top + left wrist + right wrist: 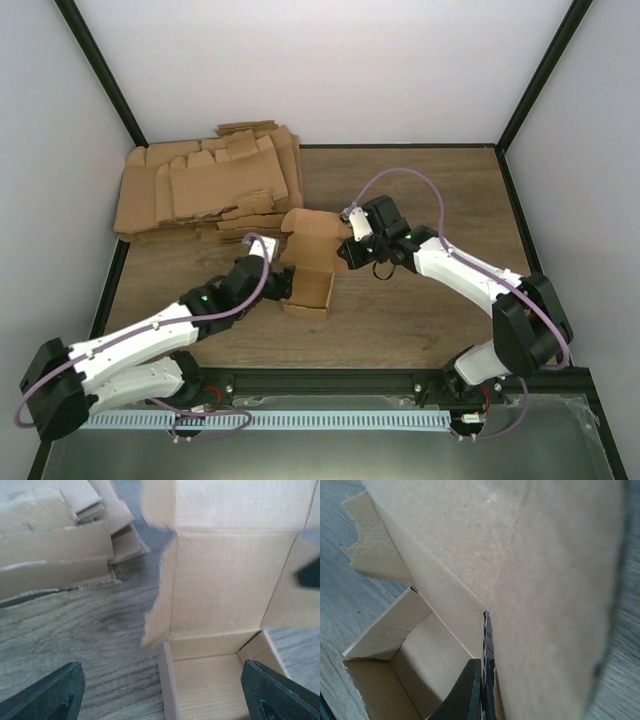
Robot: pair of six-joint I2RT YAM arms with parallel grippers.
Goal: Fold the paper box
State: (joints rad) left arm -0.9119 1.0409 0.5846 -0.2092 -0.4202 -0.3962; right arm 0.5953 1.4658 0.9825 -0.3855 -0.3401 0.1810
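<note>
The paper box (pixel 310 288) is a half-formed brown carton in the middle of the table, with its tray open upward and its lid (pixel 316 230) standing up behind. My left gripper (pixel 283 283) is open at the tray's left side. In the left wrist view its fingers (pixel 55 695) straddle the tray's left wall (pixel 167 680) without touching it. My right gripper (pixel 346 250) is shut on the edge of a side flap of the paper box (pixel 530 580). In the right wrist view the right gripper (pixel 484 667) pinches that cardboard edge above the tray (pixel 395 655).
A big untidy pile of flat cardboard blanks (pixel 205 185) lies at the back left, close to the box's left side, and the pile (pixel 55 545) also shows in the left wrist view. Black frame rails border the wooden table (pixel 420 310).
</note>
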